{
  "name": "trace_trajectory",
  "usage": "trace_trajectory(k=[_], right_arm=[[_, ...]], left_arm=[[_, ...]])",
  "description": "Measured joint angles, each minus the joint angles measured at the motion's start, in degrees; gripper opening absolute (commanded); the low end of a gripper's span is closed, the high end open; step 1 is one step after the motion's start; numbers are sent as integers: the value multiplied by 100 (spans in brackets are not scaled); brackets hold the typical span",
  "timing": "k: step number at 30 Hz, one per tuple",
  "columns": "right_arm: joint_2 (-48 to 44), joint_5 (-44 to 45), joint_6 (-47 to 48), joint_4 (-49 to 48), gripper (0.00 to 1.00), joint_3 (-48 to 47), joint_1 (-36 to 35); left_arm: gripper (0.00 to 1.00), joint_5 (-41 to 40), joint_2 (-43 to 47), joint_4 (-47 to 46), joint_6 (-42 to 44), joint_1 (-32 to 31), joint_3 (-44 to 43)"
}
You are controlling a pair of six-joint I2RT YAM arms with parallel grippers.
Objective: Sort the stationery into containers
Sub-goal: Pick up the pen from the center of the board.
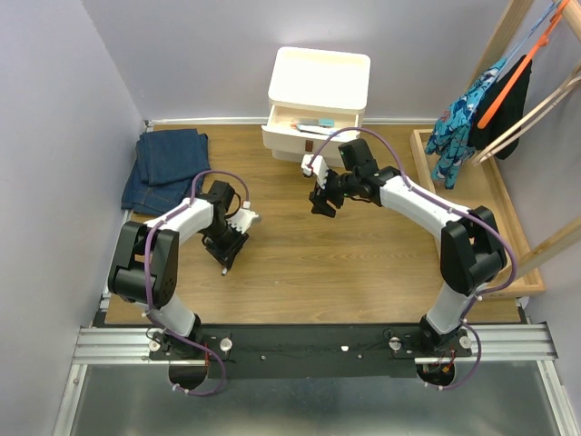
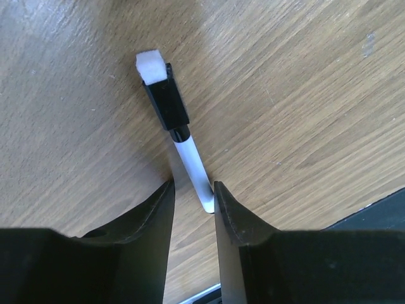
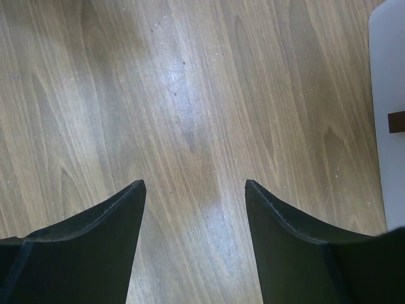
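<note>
Lying flat on the wood table point(image 2: 304, 95), a marker point(image 2: 183, 149) w/ black cap and white barrel is poking its bare end right btwn the left gripper point(image 2: 193, 190) jaws. Those jaws are standing only a bit apart, straddling the barrel tip. One finger point(image 2: 228, 212) is looking like it's touching it and there's a sliver of gap at the other, so not clamping afaict. Cap end is pointing away, out ahead of the fingertips.

Right gripper point(image 3: 195, 190) is hanging over bare wood, jaws gaping wide w/ nothing btwn them. Cream cabinet point(image 3: 389, 95) w/ brown handle point(image 3: 397, 121) is sitting just off to one side of them, and its top drawer point(image 1: 313, 123) is hanging open.
</note>
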State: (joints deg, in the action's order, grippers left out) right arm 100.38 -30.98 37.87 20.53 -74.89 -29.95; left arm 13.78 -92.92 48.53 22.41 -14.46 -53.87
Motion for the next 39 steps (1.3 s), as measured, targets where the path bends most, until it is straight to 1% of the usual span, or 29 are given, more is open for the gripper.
trace_trajectory(k=[10, 12, 17, 26, 35, 39], right_arm=[[-31, 20, -87, -61, 72, 42, -9], [-46, 44, -98, -81, 72, 79, -11], [-70, 98, -131, -98, 72, 175, -11], [-70, 205, -188, -101, 72, 192, -11], [-70, 326, -330, -96, 72, 190, -44], [-74, 354, -568, -96, 72, 188, -44]], left_arm=[[26, -28, -39, -44, 37, 15, -2], [21, -26, -42, -48, 59, 13, -2], [16, 15, -52, -44, 160, 15, 0], [11, 149, 52, -153, 286, 26, 114], [10, 638, 472, -608, 302, 63, 439], [10, 809, 745, -717, 295, 85, 448]])
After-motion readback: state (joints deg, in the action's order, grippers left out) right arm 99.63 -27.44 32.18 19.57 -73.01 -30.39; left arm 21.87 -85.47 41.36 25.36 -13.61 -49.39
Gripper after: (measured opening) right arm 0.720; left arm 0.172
